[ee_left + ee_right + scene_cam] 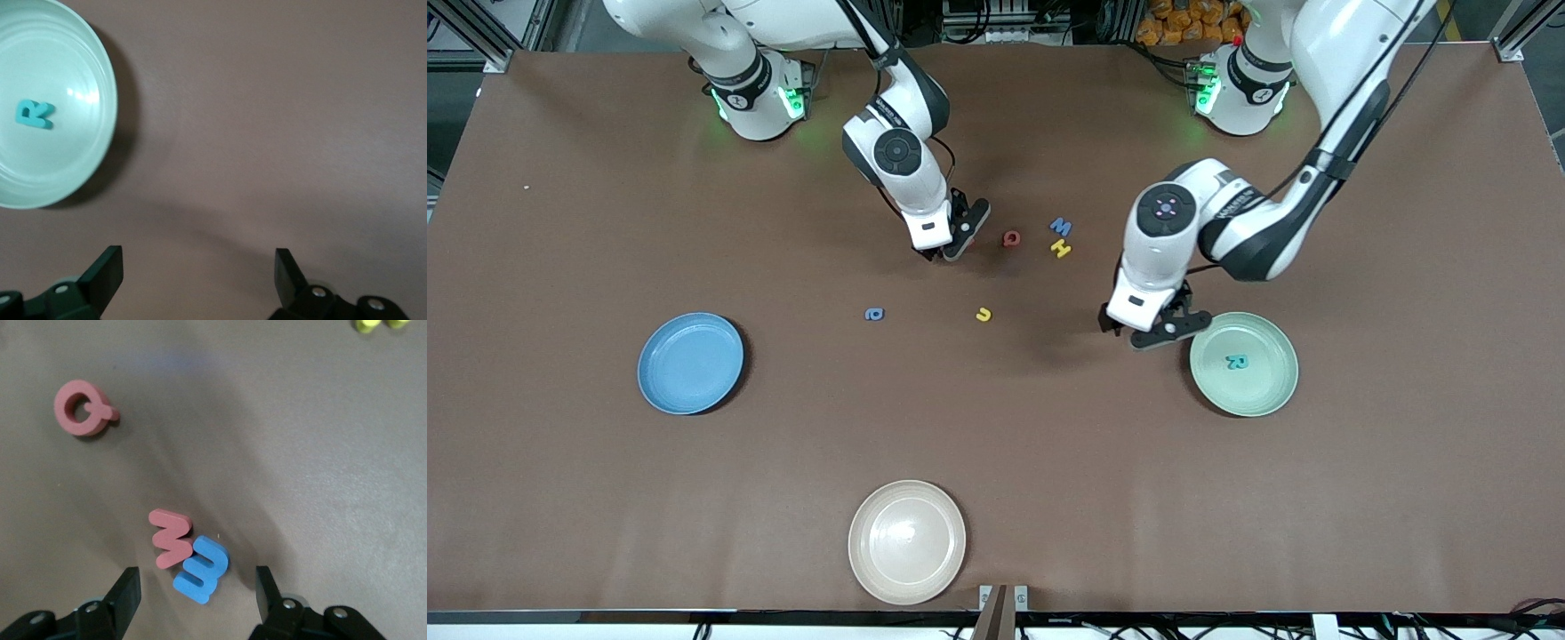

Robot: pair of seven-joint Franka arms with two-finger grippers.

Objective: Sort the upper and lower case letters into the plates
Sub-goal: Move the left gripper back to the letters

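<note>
Now right hand (pixel 197 600) hovering, fingers apart, over touching red letter (pixel 169 538) and blue letter (pixel 200 569); advise taking 1, not 2. Left hand (pixel 1158 331) moving, spread empty, beside green plate (pixel 1272 391) holding teal R (pixel 1236 362).

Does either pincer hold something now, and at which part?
Nothing is held. The left pincer is open beside the pale green round plate; the right pincer is open over a small red letter and blue letter.
</note>
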